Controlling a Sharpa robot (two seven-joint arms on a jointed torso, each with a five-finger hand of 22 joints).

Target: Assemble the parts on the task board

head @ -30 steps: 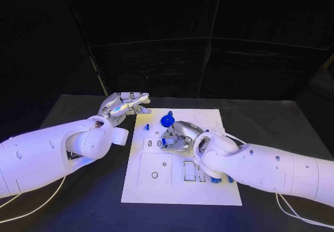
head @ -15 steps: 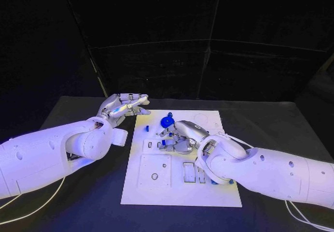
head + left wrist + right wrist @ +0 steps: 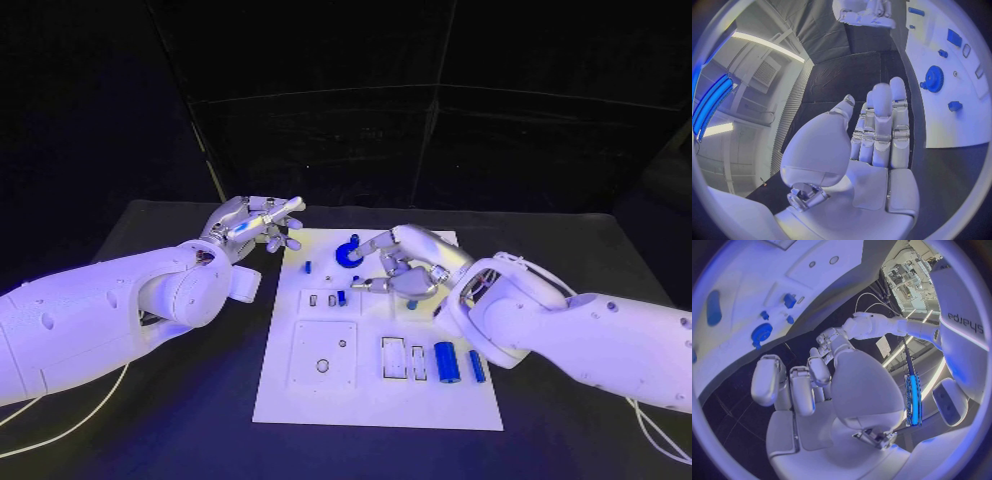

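Note:
The white task board (image 3: pixel 325 385) lies in the middle of the black table. A blue gear (image 3: pixel 346 251) sits near its far edge, with a small blue peg (image 3: pixel 306 266) to its left and small blue pieces (image 3: pixel 340 297) in slots below. Two blue cylinders (image 3: pixel 447 362) lie at the board's right side. My right hand (image 3: pixel 404 265) hovers over the board just right of the gear, fingers apart, nothing in them. My left hand (image 3: pixel 260 222) is raised off the board's far left corner, fingers straight, holding nothing. The gear (image 3: pixel 932 78) (image 3: pixel 759 333) shows in both wrist views.
White rectangular plates with holes and slots (image 3: pixel 322 352) are set in the board's near half. Bare black table (image 3: pixel 173 420) lies to the left and right of the board. My left forearm (image 3: pixel 101 320) stretches along the board's left side.
My right hand has risen from the slots in the board's middle and drawn back to the right, uncovering the two blue cylinders. The left hand has barely moved.

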